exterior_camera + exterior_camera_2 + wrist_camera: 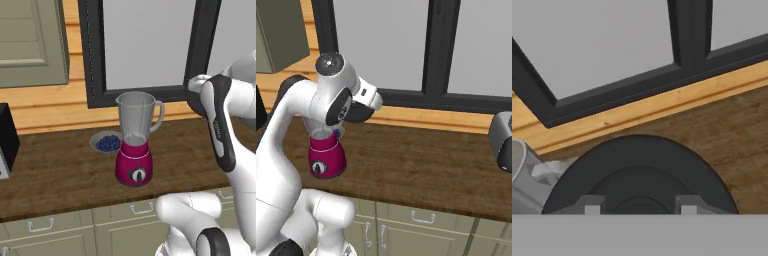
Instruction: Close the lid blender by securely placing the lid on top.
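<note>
Hand view, read from left to right, has the rim of the blender (519, 165) at the far left edge, then the lid (639, 170), a black disc spanning the lower middle, with the tips of the gripper (637, 207) rising on either side of its raised centre; the gripper looks about half open and closed onto the lid, carrying it above the wooden counter (737, 135). In the left base view the blender (135, 142) stands open-topped near the middle of the counter, a bowl of blueberries (106, 143) just beside it on its left, the arm well off to its right. The main risk, as I judge it, is misalignment: the jar sits off to one side of the lid, so lowering without centring could catch the rim, tilt the lid, or tip the tall jar toward the bowl.
</note>
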Controlling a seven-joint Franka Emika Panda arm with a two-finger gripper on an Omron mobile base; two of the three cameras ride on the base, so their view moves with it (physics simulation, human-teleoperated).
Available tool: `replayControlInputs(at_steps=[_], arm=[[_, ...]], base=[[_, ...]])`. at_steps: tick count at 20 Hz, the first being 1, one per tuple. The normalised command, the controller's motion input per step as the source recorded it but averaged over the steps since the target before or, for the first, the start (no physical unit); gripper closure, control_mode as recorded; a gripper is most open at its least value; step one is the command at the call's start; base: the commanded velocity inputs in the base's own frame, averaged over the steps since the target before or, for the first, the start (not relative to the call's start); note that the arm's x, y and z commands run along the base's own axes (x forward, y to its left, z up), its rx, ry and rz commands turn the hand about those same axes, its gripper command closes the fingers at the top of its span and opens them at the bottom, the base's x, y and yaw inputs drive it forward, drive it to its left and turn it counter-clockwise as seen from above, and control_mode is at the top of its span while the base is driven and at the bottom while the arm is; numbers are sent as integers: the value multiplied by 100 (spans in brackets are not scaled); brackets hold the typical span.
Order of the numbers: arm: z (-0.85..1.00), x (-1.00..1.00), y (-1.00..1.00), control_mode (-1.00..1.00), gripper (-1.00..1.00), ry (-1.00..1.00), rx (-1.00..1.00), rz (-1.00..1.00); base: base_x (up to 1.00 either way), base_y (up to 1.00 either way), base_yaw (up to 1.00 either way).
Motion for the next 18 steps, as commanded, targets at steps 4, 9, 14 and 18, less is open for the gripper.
replayControlInputs(at_steps=[4,9,14,18], arm=[[49,0,65,-100,100,5,0,1],[37,0,65,-100,100,10,0,1],[15,0,58,-100,100,12,0,1],[0,11,43,-100,100,15,0,0]], base=[[0,0,0],[0,0,0],[0,0,0],[0,0,0]])
